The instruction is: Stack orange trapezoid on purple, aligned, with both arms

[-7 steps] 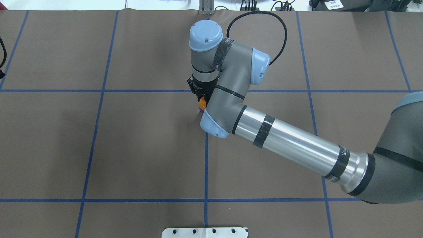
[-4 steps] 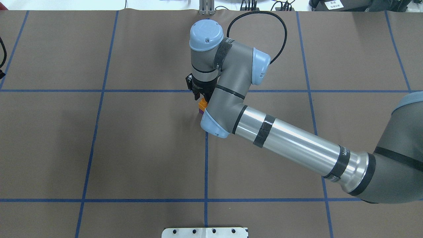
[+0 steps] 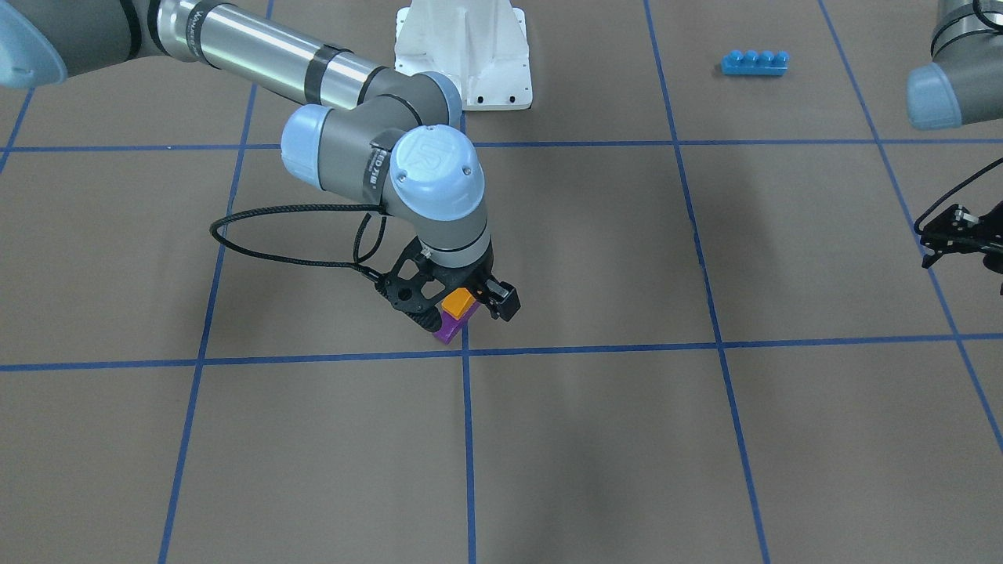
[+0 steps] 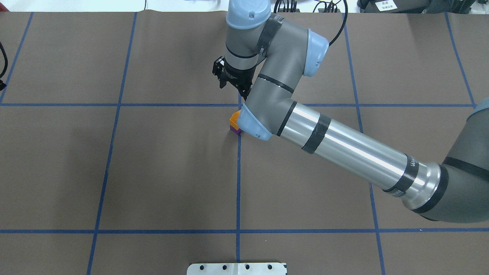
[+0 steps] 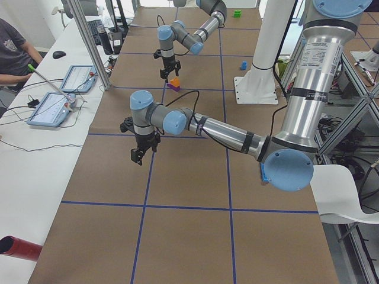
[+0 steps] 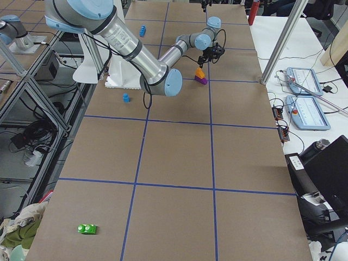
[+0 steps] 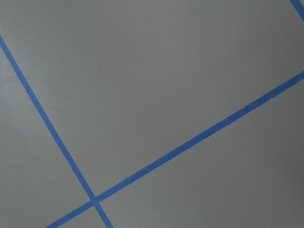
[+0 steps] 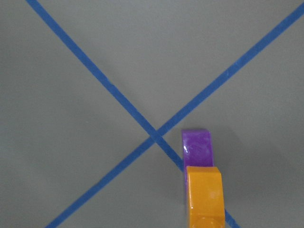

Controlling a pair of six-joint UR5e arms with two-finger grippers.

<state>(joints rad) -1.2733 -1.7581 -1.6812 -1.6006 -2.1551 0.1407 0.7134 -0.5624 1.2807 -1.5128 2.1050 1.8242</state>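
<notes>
The orange trapezoid [image 3: 458, 301] sits on the purple brick [image 3: 453, 327] beside a blue tape crossing. The stack also shows in the overhead view [image 4: 233, 119] and the right wrist view [image 8: 204, 194], where the purple brick [image 8: 197, 147] sticks out past the orange one. My right gripper [image 4: 233, 89] is open and empty, raised above the stack and apart from it. In the front view its fingers [image 3: 505, 301] stand either side of the orange trapezoid. My left gripper [image 3: 952, 235] hangs far off over bare table; it is open.
A long blue four-stud brick [image 3: 754, 62] lies near the robot's base on its left side. A small blue brick [image 6: 126, 98] lies by the white base mount [image 3: 462, 55]. A green brick [image 6: 87, 229] lies at the table's right end.
My right gripper has let go of the orange trapezoid and risen away from it. The orange trapezoid stays on the purple brick.
</notes>
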